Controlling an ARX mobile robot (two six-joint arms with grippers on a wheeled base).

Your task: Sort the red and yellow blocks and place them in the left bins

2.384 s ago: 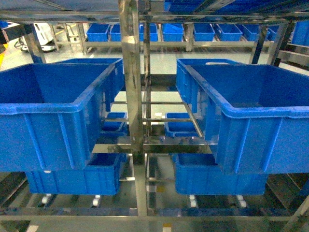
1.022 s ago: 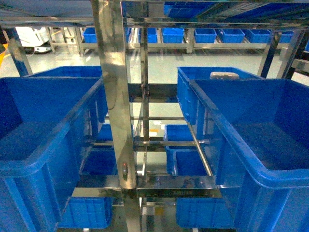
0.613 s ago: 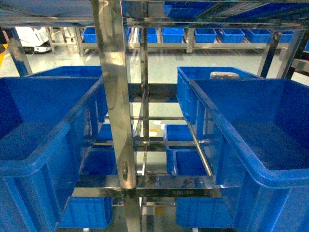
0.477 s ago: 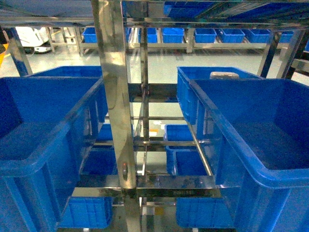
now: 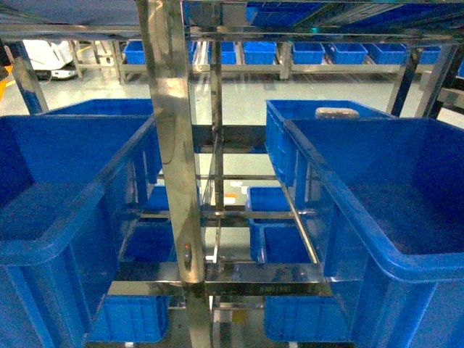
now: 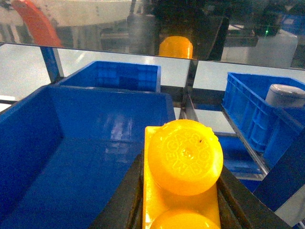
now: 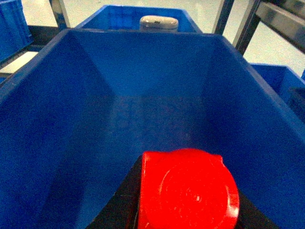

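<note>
Left gripper [image 6: 183, 210] is clamped on the yellow block [image 6: 183, 176], a glossy brick with round embossed studs, above a deep blue bin [image 6: 71, 143]. Right gripper [image 7: 186, 210] grips the red block [image 7: 187, 191], angular with a round top, over another bin [image 7: 143, 95].

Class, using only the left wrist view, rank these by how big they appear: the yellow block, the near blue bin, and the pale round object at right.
1. Near blue bin, largest in the picture.
2. Yellow block, though it sits right at the camera, so it looks bigger than it truly is.
3. Pale round object, smallest, partly behind a farther bin's wall.
</note>
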